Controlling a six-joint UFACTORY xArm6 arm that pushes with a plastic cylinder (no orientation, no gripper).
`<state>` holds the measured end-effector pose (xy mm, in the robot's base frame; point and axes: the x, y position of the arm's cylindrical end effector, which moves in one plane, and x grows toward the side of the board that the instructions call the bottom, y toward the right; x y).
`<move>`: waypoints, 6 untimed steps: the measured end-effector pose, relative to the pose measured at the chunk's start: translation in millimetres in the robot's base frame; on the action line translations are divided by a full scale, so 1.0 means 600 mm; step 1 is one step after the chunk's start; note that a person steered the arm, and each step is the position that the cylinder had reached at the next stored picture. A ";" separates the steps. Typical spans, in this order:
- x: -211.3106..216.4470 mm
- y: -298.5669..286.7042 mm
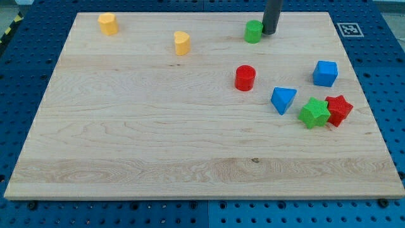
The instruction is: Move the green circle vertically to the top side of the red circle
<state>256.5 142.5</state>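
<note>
Toward the view's bottom, the pale wooden board (126, 158) lies bare on a blue perforated table (392, 69). Further up, on the view's right, a green star-shaped block (314, 113) and a red star-shaped block (338, 110) sit touching each other, with a blue triangular block (283, 99) just beside them to the view's left and a blue cube-like block (325, 73) a little above. The red circle, a short red cylinder (245, 78), stands near the board's middle, to the view's left of the blue pieces and apart from them.

Near the view's top, the green circle, a short green cylinder (254, 31), stands almost straight above the red circle and well apart from it. The dark rod comes down from the top edge, and my tip (270, 32) rests against the green circle's right side, touching it or very nearly so. The rod has no jaws to open or close; it holds nothing and only meets that one block.

A yellow heart-like block (181, 43) lies to the view's left of the green circle, and a yellow rounded block (108, 23) sits near the top left corner.

A black-and-white square marker (347, 29) is fixed beyond the board's top right corner; no readable writing shows.
</note>
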 end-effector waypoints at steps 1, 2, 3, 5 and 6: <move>0.002 0.003; 0.026 0.020; 0.051 0.021; 0.054 0.021; 0.054 0.016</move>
<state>288.7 152.3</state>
